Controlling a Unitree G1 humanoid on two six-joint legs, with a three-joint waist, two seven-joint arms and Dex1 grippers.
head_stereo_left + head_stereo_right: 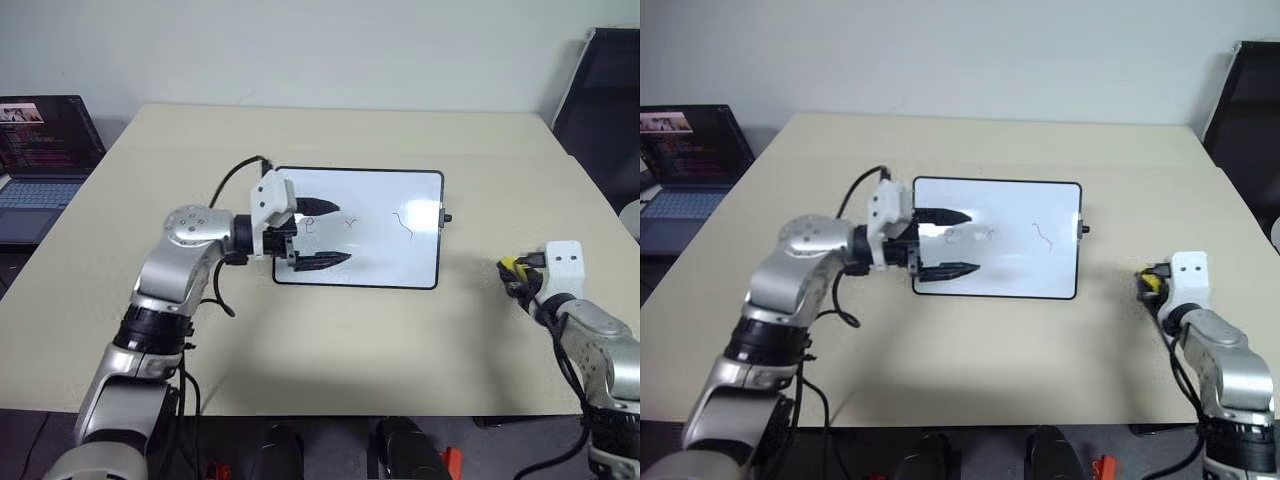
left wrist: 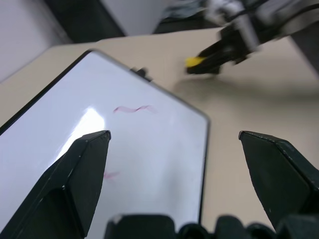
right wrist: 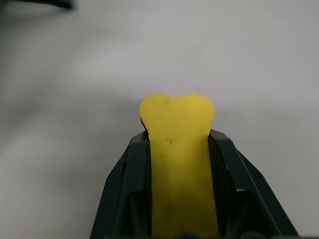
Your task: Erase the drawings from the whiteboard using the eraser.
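Note:
The whiteboard lies flat in the middle of the table. Its drawings run in a row: a loop, an x and a squiggle. My left gripper hovers open over the board's left part, its black fingers either side of the loop. To the right of the board, above the bare table, my right gripper is shut on the yellow eraser. The eraser's end sticks out past the fingertips. The eraser also shows beyond the board's far edge in the left wrist view.
An open laptop stands on a lower surface off the table's left side. A dark flat panel is at the far right. A small black knob juts from the board's right side. Beige table surrounds the board.

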